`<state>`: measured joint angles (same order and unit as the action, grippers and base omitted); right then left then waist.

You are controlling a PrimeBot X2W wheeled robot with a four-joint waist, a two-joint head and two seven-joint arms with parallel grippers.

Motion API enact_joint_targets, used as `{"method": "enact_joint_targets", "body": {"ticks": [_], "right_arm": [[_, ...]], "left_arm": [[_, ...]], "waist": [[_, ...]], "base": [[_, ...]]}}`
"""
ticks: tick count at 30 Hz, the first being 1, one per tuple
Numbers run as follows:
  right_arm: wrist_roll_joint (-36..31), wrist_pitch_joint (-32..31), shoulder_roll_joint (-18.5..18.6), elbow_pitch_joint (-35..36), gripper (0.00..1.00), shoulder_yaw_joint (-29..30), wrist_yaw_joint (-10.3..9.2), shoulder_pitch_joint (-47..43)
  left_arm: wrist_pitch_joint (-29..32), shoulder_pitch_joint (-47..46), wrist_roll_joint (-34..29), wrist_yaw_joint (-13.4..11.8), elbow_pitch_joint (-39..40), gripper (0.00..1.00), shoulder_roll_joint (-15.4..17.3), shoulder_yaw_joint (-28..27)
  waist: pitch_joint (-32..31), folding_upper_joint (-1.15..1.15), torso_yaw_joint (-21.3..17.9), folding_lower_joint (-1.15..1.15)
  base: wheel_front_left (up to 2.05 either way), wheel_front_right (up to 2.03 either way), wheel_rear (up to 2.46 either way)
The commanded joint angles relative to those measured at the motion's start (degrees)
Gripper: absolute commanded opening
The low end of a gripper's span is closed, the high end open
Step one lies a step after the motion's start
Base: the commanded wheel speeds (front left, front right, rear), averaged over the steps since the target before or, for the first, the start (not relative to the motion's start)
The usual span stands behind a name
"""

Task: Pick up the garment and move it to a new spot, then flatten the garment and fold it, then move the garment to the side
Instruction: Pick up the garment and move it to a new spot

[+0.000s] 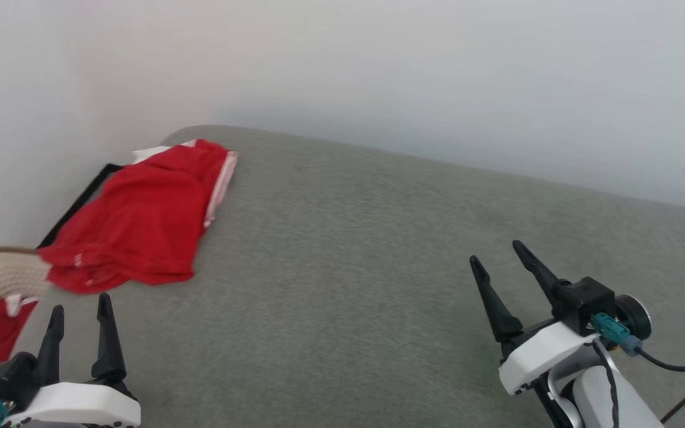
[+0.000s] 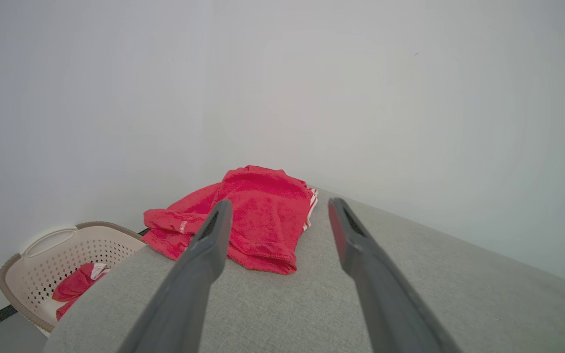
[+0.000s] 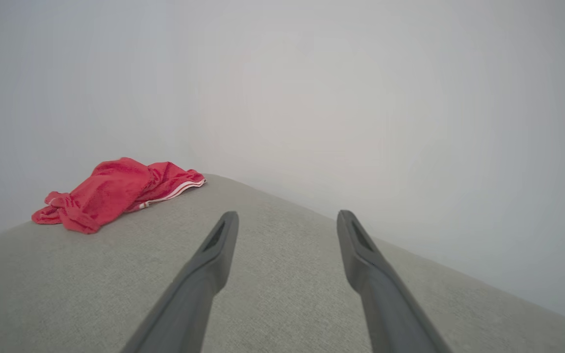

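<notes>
The garment (image 1: 140, 220), a bright red shirt with a white striped band showing along its right edge, lies loosely folded at the far left corner of the grey padded surface (image 1: 378, 267). It also shows in the left wrist view as the garment (image 2: 258, 220) and in the right wrist view as the garment (image 3: 111, 191). My left gripper (image 1: 81, 308) stands open at the lower left, just short of the garment's near edge. My right gripper (image 1: 497, 251) stands open at the lower right, far from the cloth, with nothing between its fingers.
A beige perforated laundry basket (image 2: 62, 260) sits off the surface's left edge, with red cloth (image 2: 79, 284) inside. A white wall (image 1: 378, 71) rises right behind the surface. A black cable (image 1: 681, 365) trails from my right wrist.
</notes>
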<state>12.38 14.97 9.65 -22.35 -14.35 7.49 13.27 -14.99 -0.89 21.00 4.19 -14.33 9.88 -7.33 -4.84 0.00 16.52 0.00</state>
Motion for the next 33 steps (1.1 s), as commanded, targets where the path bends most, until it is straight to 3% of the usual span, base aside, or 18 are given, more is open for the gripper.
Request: {"method": "enact_joint_targets", "body": {"ticks": [1, 12, 26, 33], "right_arm": [[0.5, 0.3, -0.1, 0.0, 1.0, -0.1, 0.01, 0.3], [1.0, 0.3, -1.5, 0.0, 1.0, -2.4, 0.01, 0.9], [1.1, 0.3, -1.3, -0.8, 1.0, -3.8, 0.01, 3.4], [0.6, 0.3, -0.7, -0.3, 1.0, -2.6, 0.01, 3.3]], "left_arm": [[-0.3, 0.7, -0.4, -0.3, 0.1, 1.0, 0.1, -0.1], [0.1, 1.9, 0.2, -1.6, 0.0, 1.0, 0.1, -0.4], [-0.1, 1.7, 0.9, -1.9, 0.9, 1.0, -0.8, -0.5], [-0.2, -1.8, 0.6, -0.7, -1.0, 1.0, -0.4, 0.9]], "waist": [[-0.5, 0.0, 1.9, 0.0], [-0.8, 0.0, 7.9, 0.0], [1.9, 0.0, 9.8, 0.0], [3.4, 0.0, 10.0, 0.0]], "base": [[0.0, 0.0, 0.0], [0.0, 0.0, 0.0], [0.0, 0.0, 0.0], [0.0, 0.0, 0.0]]}}
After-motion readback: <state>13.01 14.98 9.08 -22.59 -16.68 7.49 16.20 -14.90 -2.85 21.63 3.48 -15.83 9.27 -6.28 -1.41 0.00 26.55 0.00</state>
